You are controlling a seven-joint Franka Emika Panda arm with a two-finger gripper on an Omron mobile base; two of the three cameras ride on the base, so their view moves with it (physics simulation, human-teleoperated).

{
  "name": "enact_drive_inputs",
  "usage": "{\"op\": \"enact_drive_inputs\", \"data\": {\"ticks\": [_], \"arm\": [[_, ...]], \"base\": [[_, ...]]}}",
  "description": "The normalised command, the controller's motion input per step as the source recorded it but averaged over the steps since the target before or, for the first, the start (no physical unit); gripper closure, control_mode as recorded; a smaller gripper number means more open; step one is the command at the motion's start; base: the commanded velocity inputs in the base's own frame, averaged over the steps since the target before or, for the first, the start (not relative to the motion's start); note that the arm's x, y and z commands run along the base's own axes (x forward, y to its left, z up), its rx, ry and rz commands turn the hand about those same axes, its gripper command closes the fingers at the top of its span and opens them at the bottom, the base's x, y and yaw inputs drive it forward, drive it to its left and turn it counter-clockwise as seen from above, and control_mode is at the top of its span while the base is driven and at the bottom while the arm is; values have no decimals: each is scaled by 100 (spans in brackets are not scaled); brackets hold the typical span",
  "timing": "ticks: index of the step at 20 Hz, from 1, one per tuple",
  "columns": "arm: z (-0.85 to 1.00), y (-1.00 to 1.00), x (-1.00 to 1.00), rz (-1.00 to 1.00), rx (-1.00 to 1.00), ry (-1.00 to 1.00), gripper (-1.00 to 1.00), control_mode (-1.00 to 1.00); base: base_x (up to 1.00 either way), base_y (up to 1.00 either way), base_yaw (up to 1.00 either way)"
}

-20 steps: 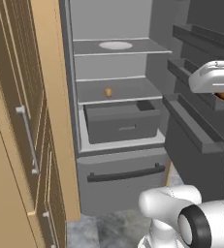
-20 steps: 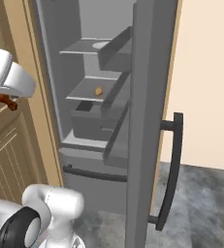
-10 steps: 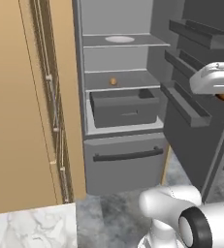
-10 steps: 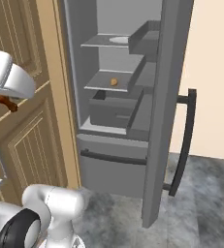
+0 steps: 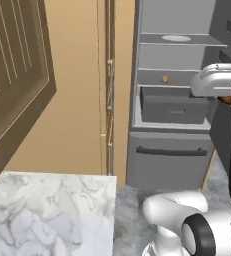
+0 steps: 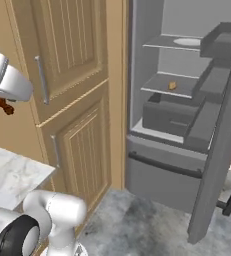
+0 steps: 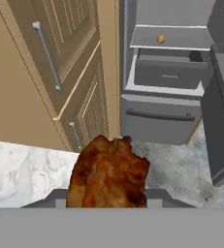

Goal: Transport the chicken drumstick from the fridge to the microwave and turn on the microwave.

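The gripper (image 7: 106, 206) is clamped on the chicken drumstick (image 7: 107, 173), which looks light, bumpy and maybe greasy, so squeezing its thick middle seems safest.

I count: one chicken drumstick (image 7: 108, 172); one fridge (image 6: 187, 125), door open; one white plate (image 5: 176, 38); one small tan-orange ball (image 7: 160, 38); one dark drawer (image 5: 173, 106).

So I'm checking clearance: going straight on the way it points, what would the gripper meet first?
Probably the grey floor before the fridge, though depth is unclear. The gripper holds the chicken drumstick.
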Motion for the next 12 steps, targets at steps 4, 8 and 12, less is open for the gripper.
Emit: {"op": "enact_drive_inputs", "data": {"ticks": [4,8,12], "arm": [[0,0,0,0,0,0,100,100],[0,0,0,0,0,0,100,100],[0,0,0,0,0,0,100,100]], "base": [[-56,7,56],[-69,0,57],[-70,2,58]]}}
